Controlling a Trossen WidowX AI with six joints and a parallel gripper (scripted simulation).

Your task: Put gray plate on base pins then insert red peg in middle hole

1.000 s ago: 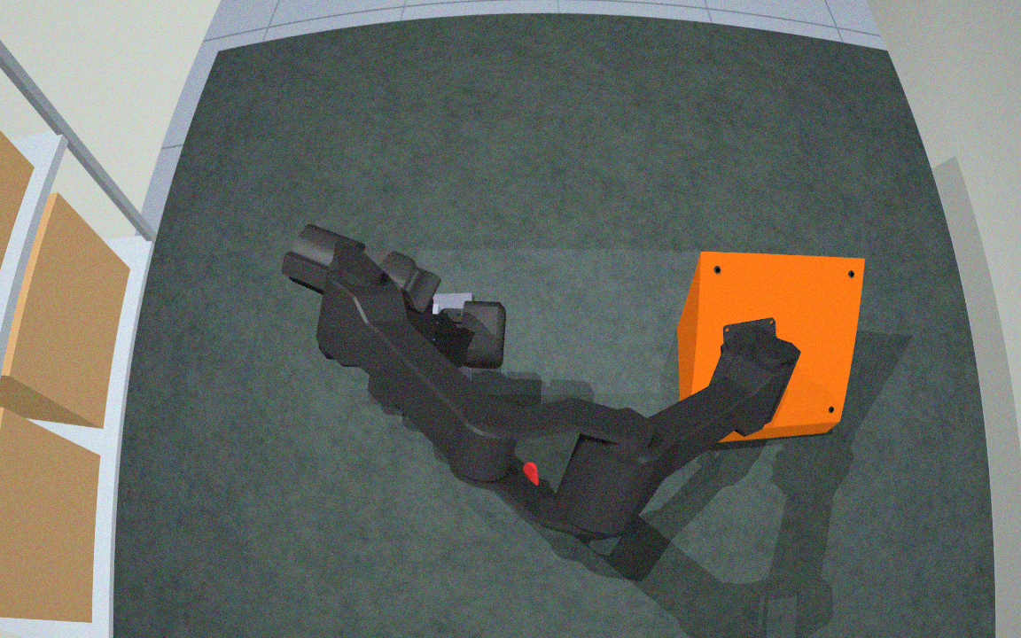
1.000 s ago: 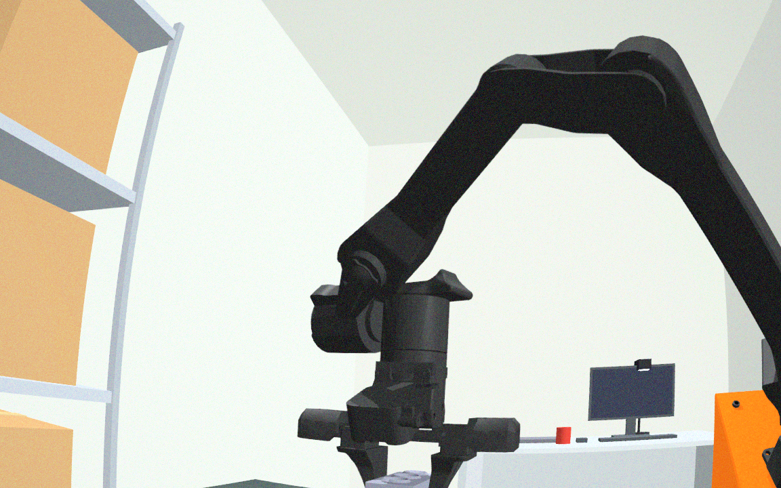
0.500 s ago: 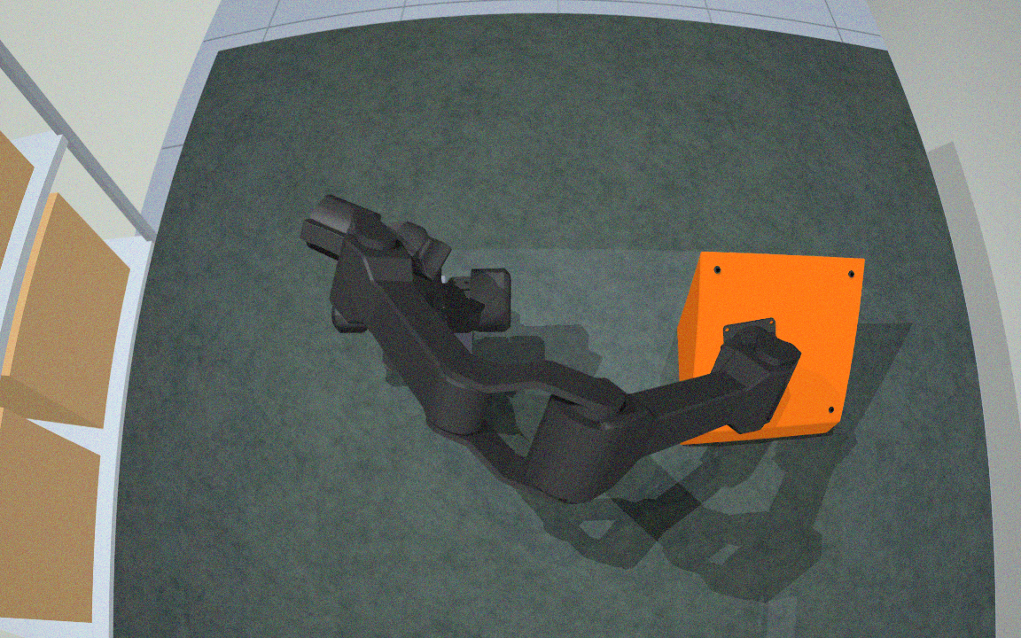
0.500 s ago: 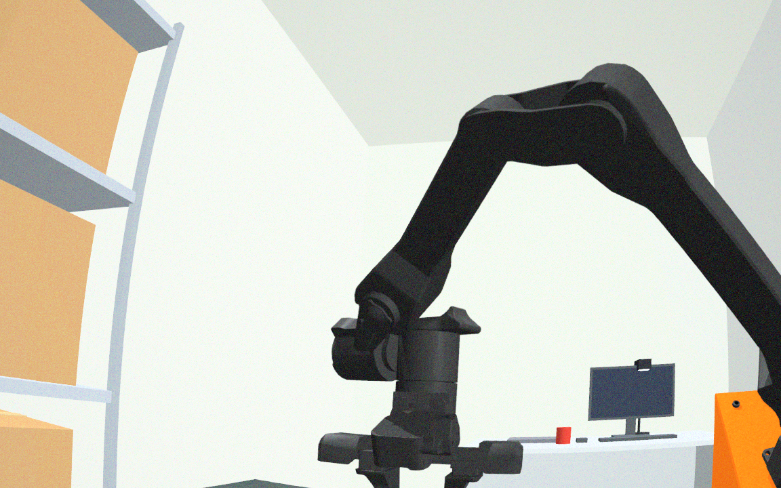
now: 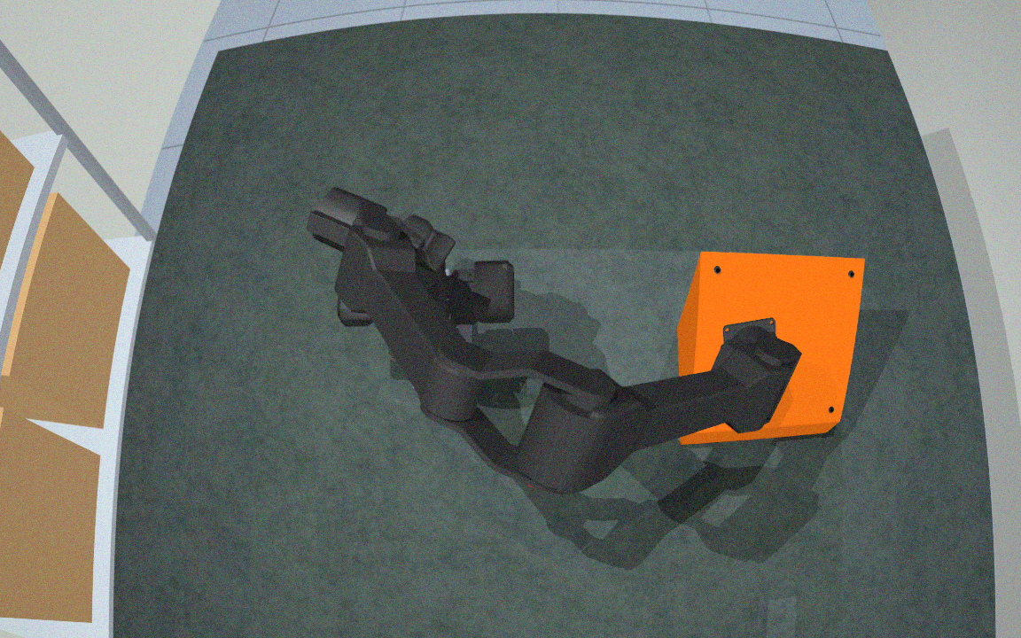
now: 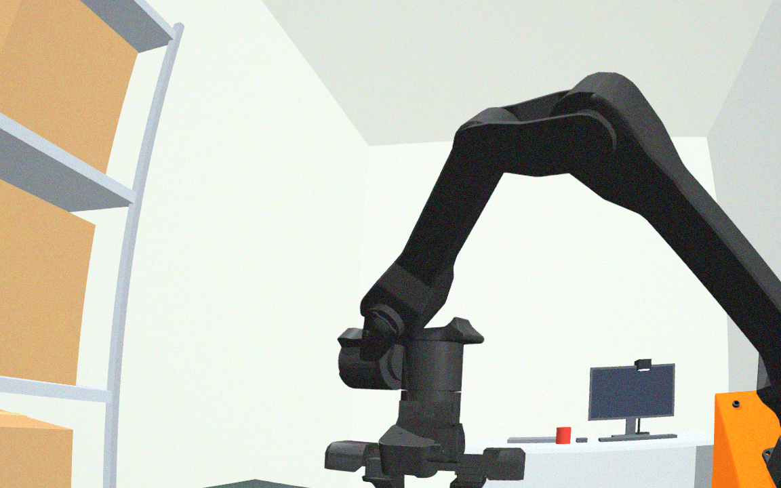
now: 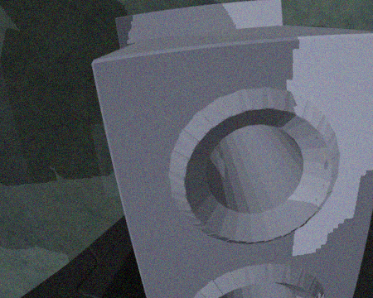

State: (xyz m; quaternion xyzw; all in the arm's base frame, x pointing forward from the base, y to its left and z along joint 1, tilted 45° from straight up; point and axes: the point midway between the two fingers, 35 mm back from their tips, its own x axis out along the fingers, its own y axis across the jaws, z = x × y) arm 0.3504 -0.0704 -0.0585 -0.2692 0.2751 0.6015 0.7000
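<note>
Left of the gripper [image 6: 424,479] a shelf rack [image 6: 129,291] holds cardboard boxes [image 6: 17,272]. The gripper is clenched on the gray plate [image 7: 153,171], which fills the wrist view directly beneath it, a pin [image 7: 231,171] showing through its upper hole.

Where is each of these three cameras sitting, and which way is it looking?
Top: overhead, looking straight down on the mat, the whole arm and its orange base.
Exterior: low beside the table, looking across at the arm, with shelves to one side.
Wrist: on the arm's end, looking down at the held gray plate; no fingers show.
Shared: top and exterior both show the arm and orange base.
</note>
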